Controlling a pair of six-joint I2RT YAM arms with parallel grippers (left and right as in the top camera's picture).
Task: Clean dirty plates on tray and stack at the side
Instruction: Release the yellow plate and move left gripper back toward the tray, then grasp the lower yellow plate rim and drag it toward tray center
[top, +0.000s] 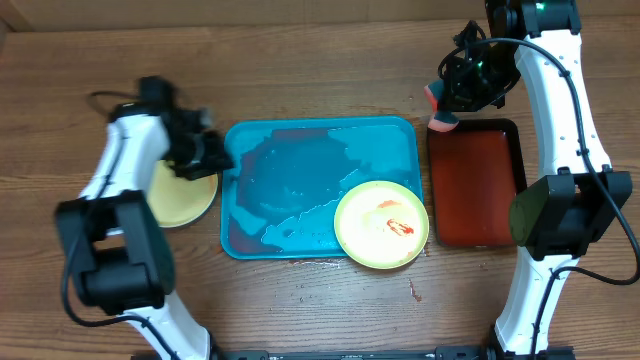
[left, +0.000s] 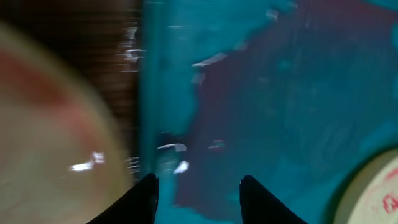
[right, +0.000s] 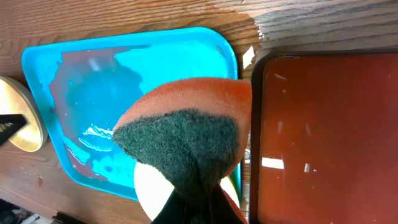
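Note:
The turquoise tray (top: 300, 170) lies mid-table, wet and streaked with red. One lime-rimmed plate (top: 381, 224) with a red smear rests on its near right corner. Another pale plate (top: 178, 196) lies on the wood left of the tray. My left gripper (top: 212, 155) hovers over that plate's edge by the tray's left rim. In the blurred left wrist view the left gripper (left: 199, 179) is open with nothing between its fingers. My right gripper (top: 447, 100) is shut on an orange-and-green sponge (right: 186, 134), held above the tray's far right corner.
A dark red tray (top: 478, 185) with a black rim lies right of the turquoise one, under the right arm. A small red spot (top: 413, 292) marks the wood in front of the trays. Both arm bases stand at the near edge.

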